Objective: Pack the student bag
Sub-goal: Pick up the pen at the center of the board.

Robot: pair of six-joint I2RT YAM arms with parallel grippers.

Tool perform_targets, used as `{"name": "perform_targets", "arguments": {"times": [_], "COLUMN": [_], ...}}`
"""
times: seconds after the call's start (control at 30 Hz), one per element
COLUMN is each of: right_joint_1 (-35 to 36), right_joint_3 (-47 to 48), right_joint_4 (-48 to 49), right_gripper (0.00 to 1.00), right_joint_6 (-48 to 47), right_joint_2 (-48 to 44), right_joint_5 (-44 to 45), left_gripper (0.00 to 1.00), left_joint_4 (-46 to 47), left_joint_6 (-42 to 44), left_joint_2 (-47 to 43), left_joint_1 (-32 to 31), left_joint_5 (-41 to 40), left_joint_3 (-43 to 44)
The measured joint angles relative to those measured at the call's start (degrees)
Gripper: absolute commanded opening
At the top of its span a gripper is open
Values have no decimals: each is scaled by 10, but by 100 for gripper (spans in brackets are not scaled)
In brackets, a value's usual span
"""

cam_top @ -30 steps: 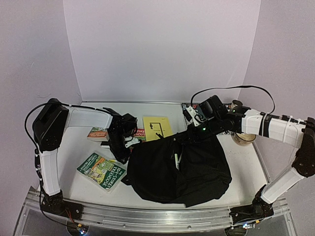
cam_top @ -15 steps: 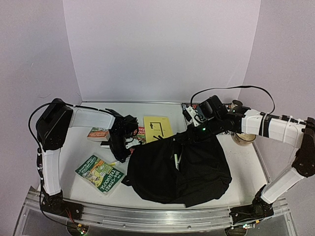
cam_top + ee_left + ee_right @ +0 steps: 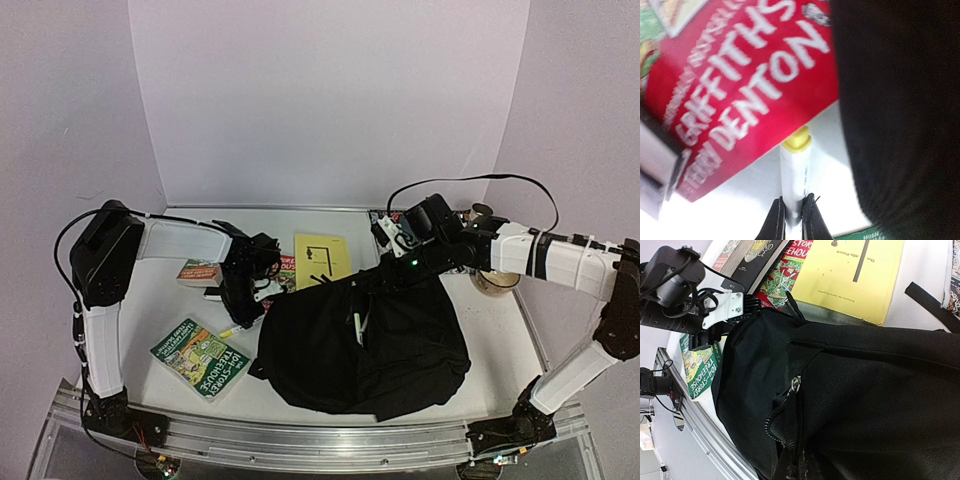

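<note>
Left jaws on slim white marker [image 3: 791, 177]

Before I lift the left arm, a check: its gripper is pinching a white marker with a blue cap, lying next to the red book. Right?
Not quite: the cap is yellow, not blue. The left wrist view shows the left gripper pinching the white marker with a yellow cap, lying next to the red book.

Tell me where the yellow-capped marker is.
In the left wrist view the marker sits between the left gripper's fingers, cap at the red book's edge, the student bag alongside.
</note>
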Motion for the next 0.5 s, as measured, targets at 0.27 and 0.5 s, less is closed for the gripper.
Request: {"name": "perform_targets", "arguments": {"times": [0.27, 0.5], "right_joint_1": [0, 0], "right_joint_3": [0, 0], "right_joint_4": [0, 0], "right_gripper": [0, 0], "right_joint_6": [0, 0], "right_joint_2": [0, 0], "right_joint_5": [0, 3], "left_gripper": [0, 0], "left_joint_4": [-25, -31], "left_joint_6": [-16, -47], "left_joint_2": [-59, -82], "left_joint_1": [0, 18], "left_joint_5": [-64, -131], "left_joint_3": [0, 0]}}
